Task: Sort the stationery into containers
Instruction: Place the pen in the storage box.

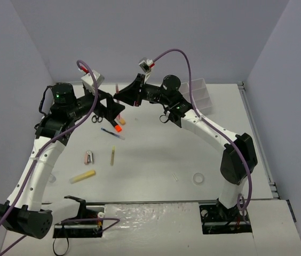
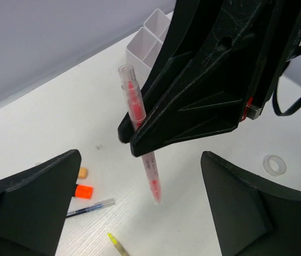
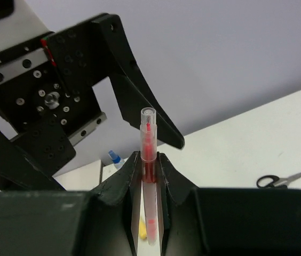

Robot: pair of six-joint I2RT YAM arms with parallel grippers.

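From bases at the near edge, both arms reach far and inward and meet above the white table (image 1: 156, 160). The right gripper (image 3: 149, 160) pinches a thin clear pen with pink ink (image 3: 148, 136) upright in the air. The left gripper (image 2: 140, 154) has its fingers spread wide on either side of the pen, touching nothing. Near left lies a stubby yellow highlighter (image 1: 82, 176), near right a white tape ring (image 1: 198, 178). Farther off lie a thin blue pen (image 1: 112, 133) and small black scissors (image 3: 281, 180). The white compartmented organiser box (image 1: 198, 90) stands far right, by pale lilac walls (image 1: 193, 32).

No text, label, brand, number or sign can be read in any view. The pink pen (image 3: 148, 141) shows a clear barrel with no legible print.
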